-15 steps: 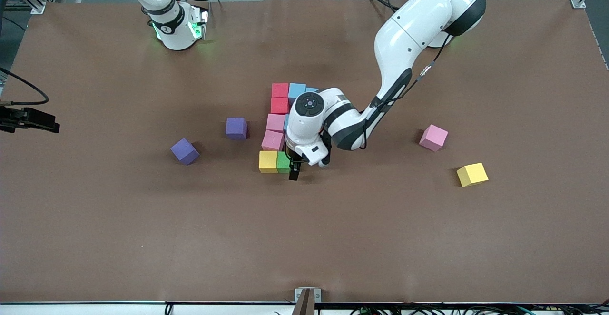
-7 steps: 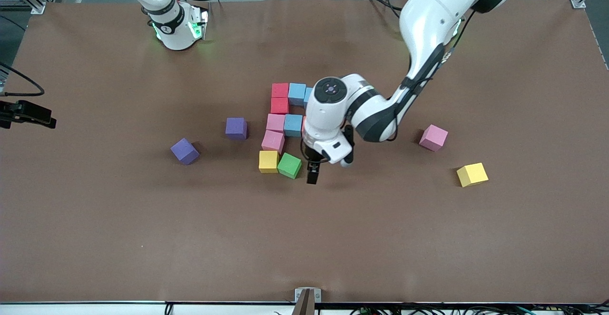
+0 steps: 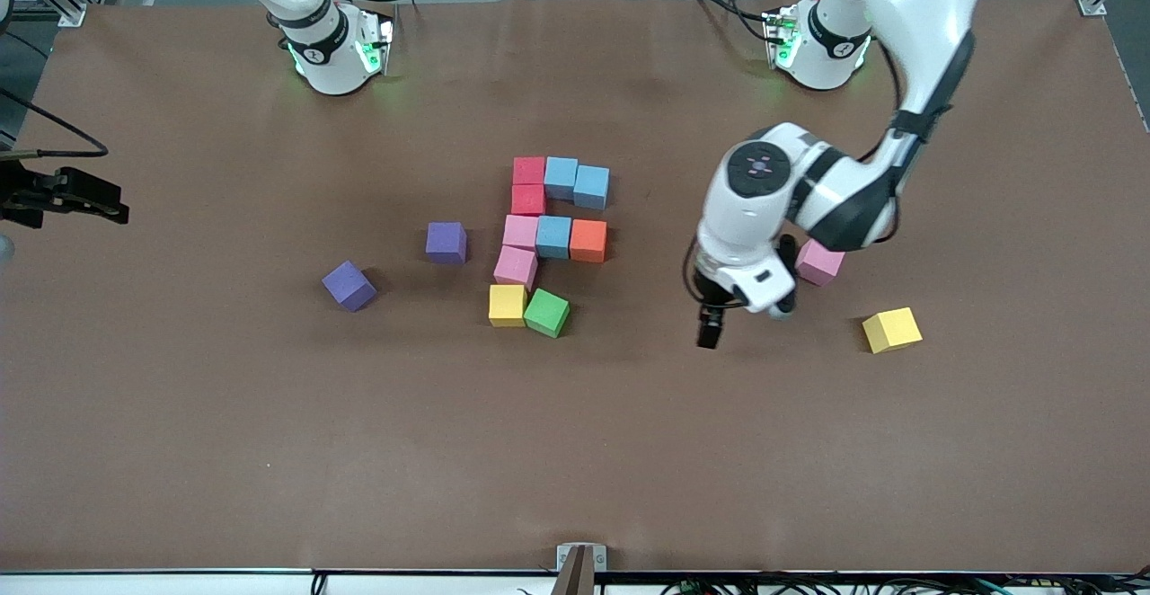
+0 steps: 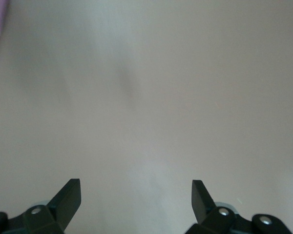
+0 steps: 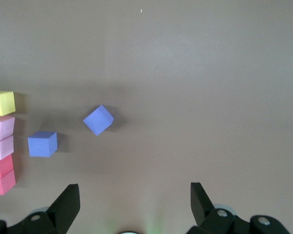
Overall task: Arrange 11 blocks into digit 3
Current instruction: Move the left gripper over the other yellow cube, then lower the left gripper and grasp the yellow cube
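Over bare table (image 3: 898, 451) toward the left arm's end: left gripper (image 3: 709, 333), jaws spread wide, nothing between them, only plain tabletop under the fingertips (image 4: 71, 192) in the left wrist view. Toward the right arm's end from that gripper, well apart from it: the digit 3 (image 3: 548, 235), unfinished, 10 of the blocks in 1 cluster. Farthest from the front camera, a bar of a red block (image 3: 529, 170) and 2 light blue blocks (image 3: 561, 176) (image 3: 591, 186). Down the side toward the right arm, a second red block (image 3: 528, 199), a pink block (image 3: 520, 232) and another pink block (image 3: 515, 265) set slightly off line. Beside the first pink, a third light blue block (image 3: 553, 236) touching an orange block (image 3: 588, 240). Nearest the front camera, a yellow block (image 3: 507, 305) with a green block (image 3: 546, 312) touching it but turned askew. Toward the left arm's end from the left gripper, alone: the second yellow block (image 3: 891, 330). Just beside the left wrist, partly hidden by it: a lilac-pink cube (image 3: 819, 264). Right gripper (image 5: 134, 195) waiting high over the right arm's end of the table, jaws wide and empty, with 2 purple cubes (image 3: 446, 242) (image 3: 349, 285) between it and the cluster.
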